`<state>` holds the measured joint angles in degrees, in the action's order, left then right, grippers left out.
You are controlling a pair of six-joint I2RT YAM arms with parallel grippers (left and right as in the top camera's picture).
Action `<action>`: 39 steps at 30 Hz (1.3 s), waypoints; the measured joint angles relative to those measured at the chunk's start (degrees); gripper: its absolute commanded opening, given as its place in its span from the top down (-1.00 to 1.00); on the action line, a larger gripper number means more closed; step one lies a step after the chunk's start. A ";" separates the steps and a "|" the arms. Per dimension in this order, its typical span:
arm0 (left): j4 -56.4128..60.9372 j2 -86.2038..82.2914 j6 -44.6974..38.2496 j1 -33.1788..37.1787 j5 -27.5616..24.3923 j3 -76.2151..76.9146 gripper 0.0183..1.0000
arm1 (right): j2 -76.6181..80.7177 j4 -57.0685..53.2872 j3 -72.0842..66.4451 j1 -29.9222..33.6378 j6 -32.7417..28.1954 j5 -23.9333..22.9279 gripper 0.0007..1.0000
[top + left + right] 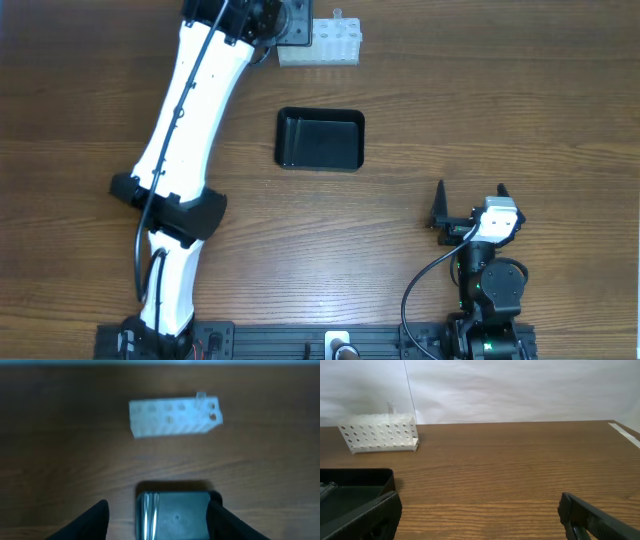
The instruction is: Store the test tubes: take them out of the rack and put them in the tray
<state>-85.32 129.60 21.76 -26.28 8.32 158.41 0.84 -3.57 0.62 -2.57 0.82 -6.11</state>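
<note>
On the desk (520, 100), the left tool (159, 510) and right tool (471, 188) are held spread, and the rack (320, 45) could be tipped if its one tube (338, 14) is pulled crooked.

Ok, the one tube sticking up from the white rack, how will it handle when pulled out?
The tube looks clear, thin and smooth, so probably light, slippery and fragile under a hard squeeze. The rack looks like light perforated plastic, so it may lift or tip with the tube.

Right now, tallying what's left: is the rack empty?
Not empty: one test tube stands in the rack, poking above its top.
</note>
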 measured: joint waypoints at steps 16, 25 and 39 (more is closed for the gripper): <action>38.32 -29.92 0.37 0.66 5.66 -50.36 -0.99 | 0.00 0.00 0.00 0.00 -0.04 0.00 -0.99; 47.82 -46.80 0.33 5.55 8.00 -72.70 -0.99 | 0.00 0.00 0.00 0.00 -0.02 -0.02 -0.98; 91.23 -78.29 -2.34 22.32 -5.33 -119.19 -1.00 | 0.00 0.00 0.00 0.00 -0.04 0.00 -0.99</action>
<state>5.91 51.31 19.42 -3.97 2.98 39.22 0.84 -3.57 0.62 -2.57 0.78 -6.11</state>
